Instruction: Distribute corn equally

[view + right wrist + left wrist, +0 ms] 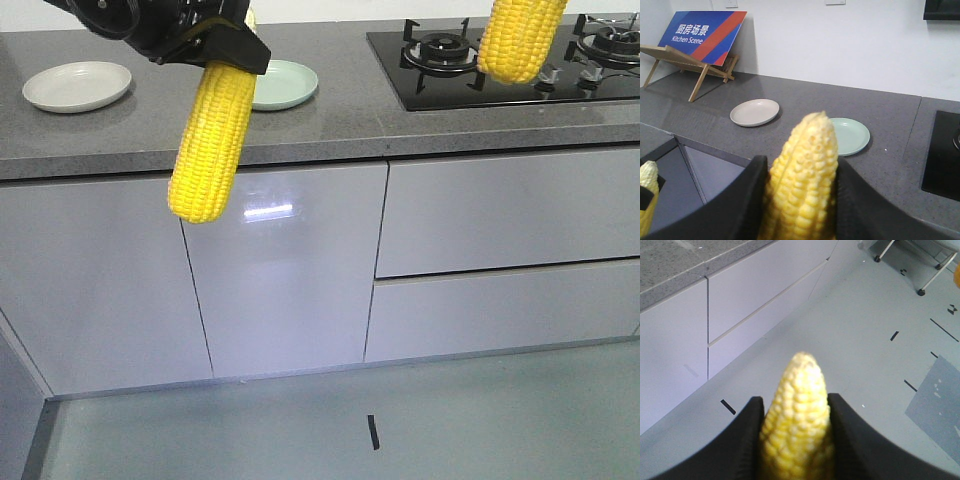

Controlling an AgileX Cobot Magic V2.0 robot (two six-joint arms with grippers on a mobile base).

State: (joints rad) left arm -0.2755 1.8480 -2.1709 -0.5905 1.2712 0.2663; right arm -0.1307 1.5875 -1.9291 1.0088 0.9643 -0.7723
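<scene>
The left tool (795, 407) is clamped around one corn cob (212, 135), which hangs downward and, in the front view, overlaps the cabinet doors (280, 270). The right tool (801, 167) grips a second cob (520, 38), held in the air in front of the gas hob (480, 75). Farther back on the table (340, 125) lie a white plate (77, 86) and a green plate (290, 85), near each other and not touching.

Left gripper (795, 407) and right gripper (800, 165) have broad matte-black fingers (745, 445).
</scene>
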